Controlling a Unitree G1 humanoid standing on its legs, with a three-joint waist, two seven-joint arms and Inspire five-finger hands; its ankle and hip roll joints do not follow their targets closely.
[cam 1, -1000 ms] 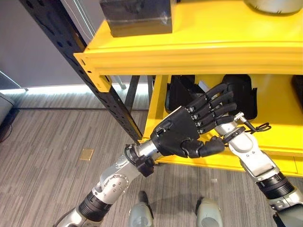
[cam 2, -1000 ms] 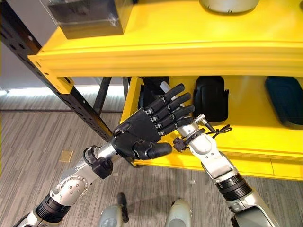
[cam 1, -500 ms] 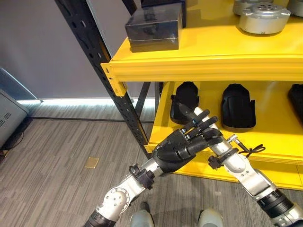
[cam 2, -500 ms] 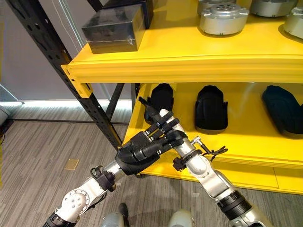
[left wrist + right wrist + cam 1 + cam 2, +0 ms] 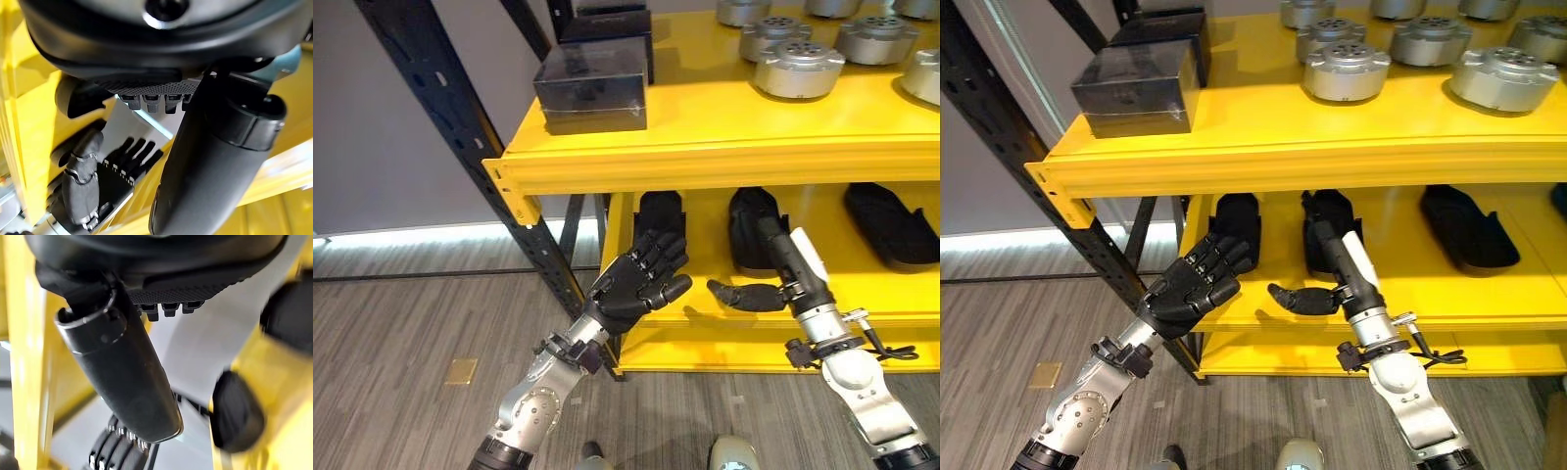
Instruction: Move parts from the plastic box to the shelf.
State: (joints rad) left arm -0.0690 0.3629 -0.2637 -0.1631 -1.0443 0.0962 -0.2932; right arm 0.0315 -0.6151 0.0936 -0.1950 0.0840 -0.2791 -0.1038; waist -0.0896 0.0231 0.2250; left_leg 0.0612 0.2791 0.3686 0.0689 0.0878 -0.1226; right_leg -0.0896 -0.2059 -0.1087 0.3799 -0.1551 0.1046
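Observation:
My left hand (image 5: 631, 289) hovers in front of the yellow shelf's (image 5: 705, 157) lower level, its fingers relaxed and open, holding nothing. My right hand (image 5: 781, 257) stands a short way to its right, fingers straight and pointing up toward the lower level, thumb stuck out sideways, also empty. Black moulded parts (image 5: 658, 211) (image 5: 891, 220) lie in a row on the lower level; one of them (image 5: 744, 220) is partly behind the right hand. The left wrist view shows the other hand's fingers (image 5: 129, 164) past my thumb (image 5: 210, 166).
Silver round parts (image 5: 798, 69) stand in rows on the upper level, with dark boxes (image 5: 592, 88) at its left end. A black slanted upright (image 5: 460, 137) carries the shelf's left side. Grey plank floor (image 5: 401, 333) lies to the left and below.
The camera has shifted, showing more of the upper level. The two hands, overlapping before, have drawn apart: left hand now to the left, right hand upright to the right.

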